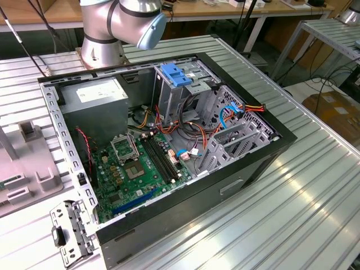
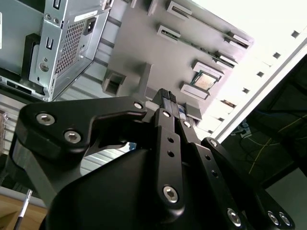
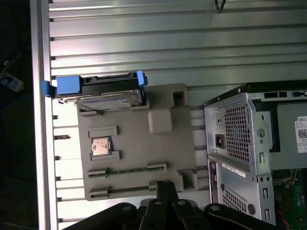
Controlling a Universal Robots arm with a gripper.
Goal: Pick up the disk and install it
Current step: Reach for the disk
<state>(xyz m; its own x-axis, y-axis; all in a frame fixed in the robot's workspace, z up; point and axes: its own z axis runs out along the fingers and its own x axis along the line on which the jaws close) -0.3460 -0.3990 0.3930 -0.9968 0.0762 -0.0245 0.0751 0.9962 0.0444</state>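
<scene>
Fingers (image 2: pixel 165 99) of the gripper (image 3: pixel 164 185) look pressed together with nothing between them. Both wrist views catch them from behind the linkage, so that is a likely reading, not a certain one. They hang above one end of the grey fixture plate (image 3: pixel 139 143), near its edge.

At the opposite end of that plate rests the disk (image 3: pixel 103 99), with its light-blue side rails jutting past the plate's corner. It is well apart from the gripper and nothing touches it. Between the two, a small processor chip (image 3: pixel 100 146) sits in a recess of the plate.

Just beside the plate stands the open computer case (image 1: pixel 185 222), lying on its side. Inside it, on the side away from the plate, the metal drive cage (image 1: pixel 236 138) shows bare slots and loose cables, with no drive in it that I can make out. A blue bracket (image 1: pixel 176 75) sits on top of the taller bay next to it.

By my judgement the task is barely begun: the pickup is not made, and the carry and the fitting into the case are all left.
</scene>
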